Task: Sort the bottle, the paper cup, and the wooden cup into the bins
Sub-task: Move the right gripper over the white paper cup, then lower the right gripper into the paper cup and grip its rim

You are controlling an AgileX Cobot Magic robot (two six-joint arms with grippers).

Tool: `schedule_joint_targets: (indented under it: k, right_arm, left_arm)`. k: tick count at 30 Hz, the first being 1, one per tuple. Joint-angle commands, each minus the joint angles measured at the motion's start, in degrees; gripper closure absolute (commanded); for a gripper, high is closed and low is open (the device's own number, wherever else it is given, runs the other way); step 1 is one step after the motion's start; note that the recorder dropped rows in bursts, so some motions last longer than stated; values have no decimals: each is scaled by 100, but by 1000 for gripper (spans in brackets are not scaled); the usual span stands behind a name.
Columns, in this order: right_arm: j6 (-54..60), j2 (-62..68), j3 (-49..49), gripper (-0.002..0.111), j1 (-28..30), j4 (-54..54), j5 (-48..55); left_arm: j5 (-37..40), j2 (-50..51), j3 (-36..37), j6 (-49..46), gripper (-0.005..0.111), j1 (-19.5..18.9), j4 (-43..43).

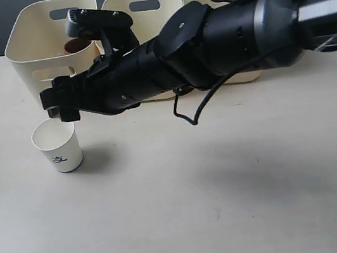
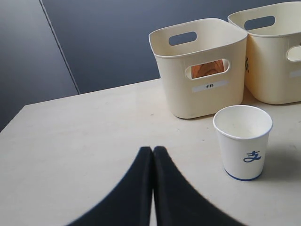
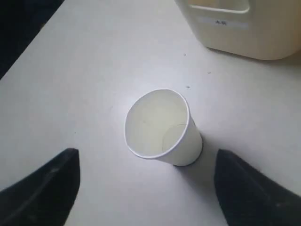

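Right gripper [image 1: 56, 107] spread wide, empty, hovering just above upright paper cup [image 1: 58, 146]. Cup sits below, between its fingers, apart from both. Left gripper [image 2: 153, 151] pressed together, holding nothing; paper cup near, ahead of it. Wooden cup [image 1: 77, 46] inside bin [image 1: 21, 56] just beyond right gripper.

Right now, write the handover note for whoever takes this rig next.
Grippers: the left gripper is shut and empty; the right gripper is open, poised over the paper cup, not gripping it.
Things: the paper cup stands upright on the table in front of the leftmost bin. The wooden cup is in that bin. The bottle is not in view.
Done: wooden cup binned.
Left: bin the paper cup; check on the bottle.
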State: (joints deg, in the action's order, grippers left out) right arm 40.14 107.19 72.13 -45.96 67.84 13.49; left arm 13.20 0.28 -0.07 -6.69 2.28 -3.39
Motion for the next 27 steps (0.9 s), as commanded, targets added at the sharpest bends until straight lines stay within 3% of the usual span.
schedule_joint_targets:
  k: [1,15,27]
  right_arm:
    - [-28,284,258,34,-12,117,-4]
    - [-28,1280,935,34,-144,454,191]
    - [-28,1343,935,34,-144,480,64]
  left_arm:
    - [-39,-28,7,11,107,18,-40]
    - [-39,-28,7,11,107,18,-40]
    - [-25,-28,7,11,107,18,-40]
